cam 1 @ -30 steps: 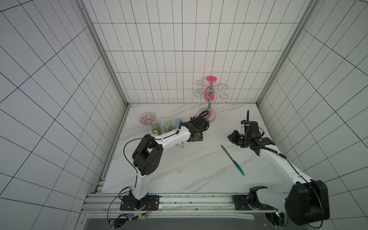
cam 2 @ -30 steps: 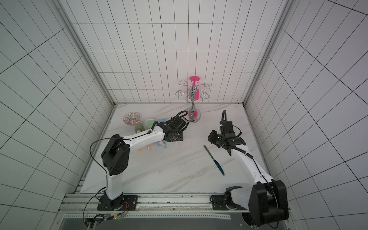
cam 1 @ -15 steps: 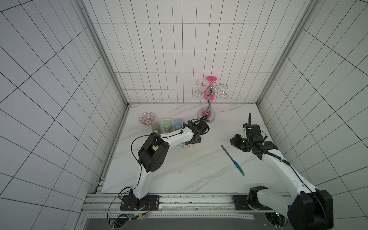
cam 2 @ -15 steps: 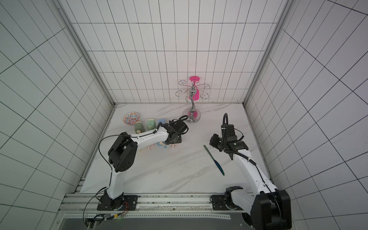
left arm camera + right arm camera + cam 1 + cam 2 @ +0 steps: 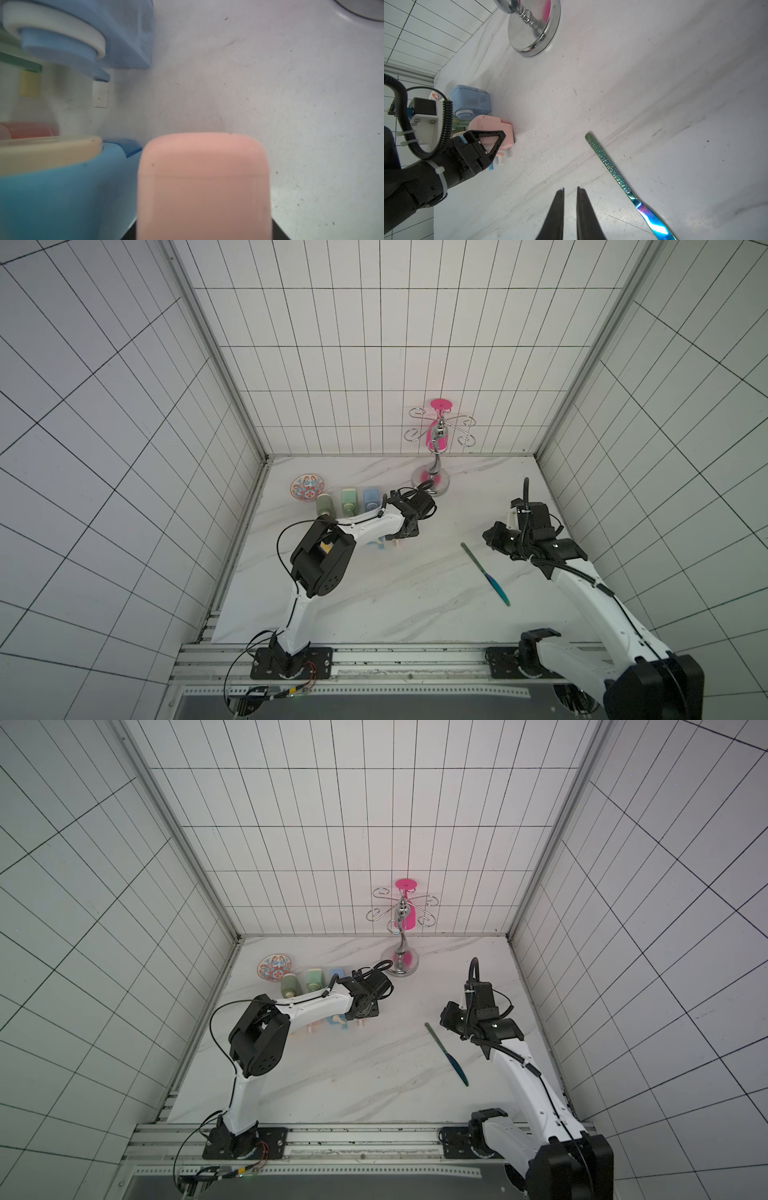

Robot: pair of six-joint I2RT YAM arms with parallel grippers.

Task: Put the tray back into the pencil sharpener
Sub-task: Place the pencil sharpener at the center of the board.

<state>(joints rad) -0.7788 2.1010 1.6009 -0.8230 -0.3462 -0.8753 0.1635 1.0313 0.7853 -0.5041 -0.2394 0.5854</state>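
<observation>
Nearly done, I reckon: my left gripper pinches the pink sharpener over the worktop near its middle. The darker pink tray looks seated flush in its end, so only letting go seems left. My right gripper, fingers almost together, holds nothing. Count: three more sharpeners in the back row, one blue sharpener beside mine, one bowl, one knife, one metal stand.
</observation>
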